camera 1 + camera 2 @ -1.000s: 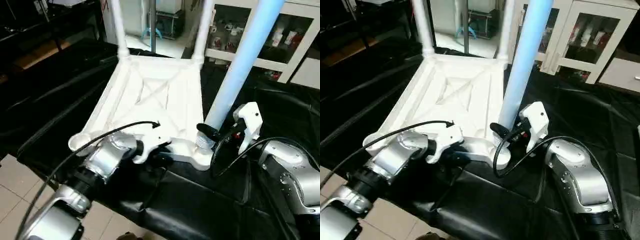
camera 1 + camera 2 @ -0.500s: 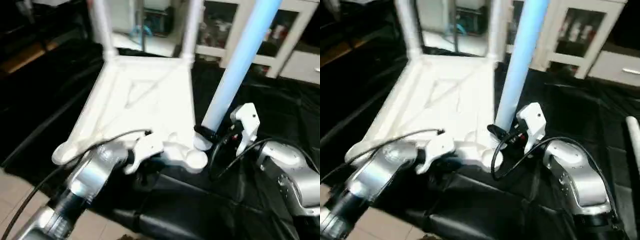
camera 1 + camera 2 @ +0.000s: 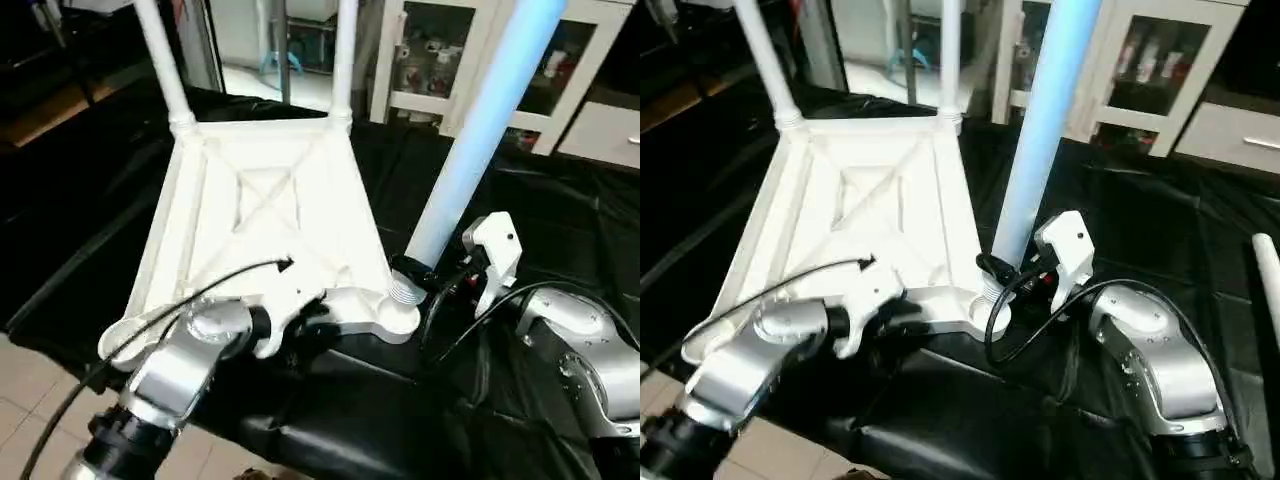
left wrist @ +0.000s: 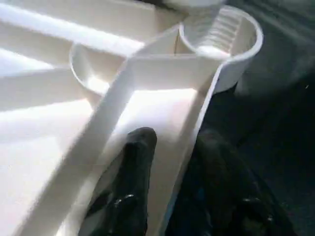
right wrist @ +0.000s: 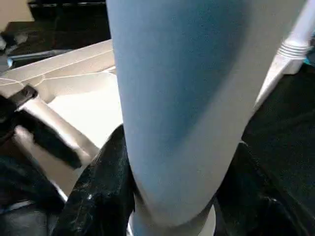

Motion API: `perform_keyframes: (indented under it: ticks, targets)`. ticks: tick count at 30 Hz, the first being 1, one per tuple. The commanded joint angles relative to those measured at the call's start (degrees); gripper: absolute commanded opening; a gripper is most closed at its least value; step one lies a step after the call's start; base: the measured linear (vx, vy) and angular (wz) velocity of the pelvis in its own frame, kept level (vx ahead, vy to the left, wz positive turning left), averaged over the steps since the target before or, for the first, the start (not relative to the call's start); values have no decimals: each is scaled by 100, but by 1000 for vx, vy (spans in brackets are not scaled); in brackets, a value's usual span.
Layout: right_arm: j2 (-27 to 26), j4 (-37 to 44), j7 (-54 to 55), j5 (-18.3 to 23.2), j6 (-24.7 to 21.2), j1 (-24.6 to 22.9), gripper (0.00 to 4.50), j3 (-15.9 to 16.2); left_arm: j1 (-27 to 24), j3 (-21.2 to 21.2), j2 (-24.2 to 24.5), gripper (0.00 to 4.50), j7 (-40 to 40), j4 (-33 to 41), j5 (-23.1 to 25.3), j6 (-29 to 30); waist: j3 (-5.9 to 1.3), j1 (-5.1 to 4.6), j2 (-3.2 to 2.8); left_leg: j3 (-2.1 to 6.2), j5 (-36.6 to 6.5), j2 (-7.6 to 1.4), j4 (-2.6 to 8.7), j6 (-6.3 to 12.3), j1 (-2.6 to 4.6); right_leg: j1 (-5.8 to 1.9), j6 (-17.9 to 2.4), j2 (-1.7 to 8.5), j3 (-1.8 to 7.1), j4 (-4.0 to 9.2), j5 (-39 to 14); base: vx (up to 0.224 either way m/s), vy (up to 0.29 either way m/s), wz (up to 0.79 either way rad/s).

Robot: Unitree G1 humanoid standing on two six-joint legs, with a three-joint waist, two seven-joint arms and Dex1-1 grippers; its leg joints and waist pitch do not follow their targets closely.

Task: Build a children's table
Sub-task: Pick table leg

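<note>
- Black fingers of my right gripper (image 5: 172, 196) are clenched round the third leg (image 3: 470, 160), its threaded end at the near right corner socket (image 3: 400, 305) of the table top (image 3: 270, 210).
- My left gripper (image 4: 167, 196) clamps the top's near edge wall.
- Since a second ago the top has swung on the black table (image 3: 560, 200); the leg looks slightly tilted, not yet fully seated.
- Two far legs (image 3: 165, 60) stand fitted.

The table top (image 3: 270, 215) is white, with a raised X pattern of ribs across it. The two far legs (image 3: 163, 62) are white too. The near leg (image 3: 480, 130) looks pale blue. The cloth (image 3: 560, 215) under everything is black. The robot's arms (image 3: 185, 355) are shiny silver with black fingers (image 4: 130, 196).
</note>
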State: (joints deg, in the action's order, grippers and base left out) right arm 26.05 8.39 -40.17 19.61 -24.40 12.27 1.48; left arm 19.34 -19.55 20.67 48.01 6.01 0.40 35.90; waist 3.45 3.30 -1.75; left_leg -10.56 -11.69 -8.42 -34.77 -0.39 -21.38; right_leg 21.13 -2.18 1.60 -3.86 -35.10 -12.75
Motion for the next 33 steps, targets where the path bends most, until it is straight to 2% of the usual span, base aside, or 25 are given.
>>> perform_keyframes:
  ticks: [1, 3, 7, 9, 11, 14, 16, 17, 20, 21, 23, 26, 28, 29, 30, 31, 33]
  targets:
    - [87, 53, -70, 7, 66, 95, 188, -57, 144, 97, 116, 205, 88, 160, -1, 4, -352, 34, 86, 272, -350, -574, 386, 483, 77, -219, -1081, 794, 400, 412, -504, 0, 0, 0]
    - [92, -21, -81, -38, 126, 51, 188, -37, 263, 4, 216, 205, 242, 72, -37, 0, -358, 36, 98, 270, -310, -568, 379, 482, 81, -221, -1076, 795, 402, 393, -424, 0, 0, 0]
    - [65, 26, -49, -28, 81, 47, 188, -25, 367, -199, 341, 205, 468, -97, -21, -111, -371, 48, 82, 270, -241, -564, 372, 506, 85, -214, -1069, 786, 401, 379, -288, 0, 0, 0]
    - [57, 63, -40, -10, 51, 47, 188, -23, 439, -335, 367, 205, 587, -251, 6, -180, -373, 52, 38, 273, -263, -567, 369, 475, 82, -220, -1090, 795, 403, 371, -260, 0, 0, 0]
    - [65, 64, -51, -2, 60, 36, 188, -32, 505, -460, 340, 205, 683, -448, 9, -229, -379, 50, 27, 278, -315, -571, 374, 429, 92, -223, -1097, 789, 401, 374, -264, 0, 0, 0]
    - [64, 77, -20, -5, 66, 15, 188, -37, 547, -502, 231, 205, 712, -672, -38, -288, -392, 38, 32, 278, -288, -569, 365, 422, 80, -244, -1152, 793, 402, 359, -69, 0, 0, 0]
    - [56, 152, 18, 11, 24, -17, 188, -42, 579, -535, 149, 205, 666, -840, -14, -339, -391, 36, 19, 274, -317, -574, 361, 419, 85, -240, -1188, 796, 403, 369, -34, 0, 0, 0]
    - [49, 234, 41, 35, -22, -50, 188, -47, 629, -583, 113, 205, 591, -1052, 74, -493, -390, 50, -6, 280, -345, -568, 357, 426, 86, -238, -1182, 793, 406, 376, -66, 0, 0, 0]
    - [52, 357, 48, 81, -79, -113, 188, -58, 754, -623, 72, 205, 502, -1479, 194, -788, -398, 42, 8, 289, -401, -574, 359, 416, 78, -263, -1165, 804, 404, 371, -47, 0, 0, 0]
    - [63, 388, 44, 95, -95, -128, 188, -69, 785, -640, 78, 205, 505, -1539, 212, -838, -402, 46, -40, 299, -417, -581, 358, 402, 86, -259, -1176, 812, 404, 366, -51, 0, 0, 0]
    - [86, 433, 31, 130, -123, -148, 188, -101, 856, -631, 75, 205, 534, -1624, 200, -893, -406, 36, -12, 296, -413, -581, 361, 414, 86, -265, -1174, 801, 404, 364, -5, 0, 0, 0]
    - [94, 446, 27, 150, -109, -207, 188, -129, 949, -616, 76, 205, 612, -1809, 188, -1035, -401, 36, -27, 289, -449, -577, 354, 421, 81, -258, -1194, 813, 405, 374, -93, 0, 0, 0]
    - [92, 436, 59, 136, -85, -255, 188, -145, 1049, -657, 110, 189, 747, -2022, 184, -1190, -393, 40, -69, 293, -592, -573, 358, 357, 92, -251, -1147, 808, 406, 412, -367, 0, 0, 0]
    - [79, 458, 83, 147, -106, -252, 188, -151, 1051, -727, 175, 180, 929, -2021, 159, -1208, -399, 38, -54, 297, -592, -580, 365, 334, 96, -253, -1136, 803, 406, 409, -368, 0, 0, 0]
    - [79, 458, 83, 147, -106, -252, 188, -151, 1051, -727, 175, 180, 929, -2021, 159, -1208, -403, 39, -54, 297, -572, -579, 365, 329, 91, -257, -1139, 806, 408, 402, -331, 0, 0, 0]
    - [72, 478, 95, 149, -122, -250, 188, -151, 1047, -762, 204, 162, 1005, -2035, 166, -1237, -408, 38, -79, 300, -534, -580, 363, 335, 91, -250, -1161, 804, 405, 383, -226, 0, 0, 0]
    - [68, 492, 104, 148, -134, -248, 188, -150, 1040, -788, 219, 145, 1030, -2063, 188, -1267, -412, 24, -68, 301, -504, -585, 364, 352, 86, -255, -1191, 806, 401, 369, -119, 0, 0, 0]
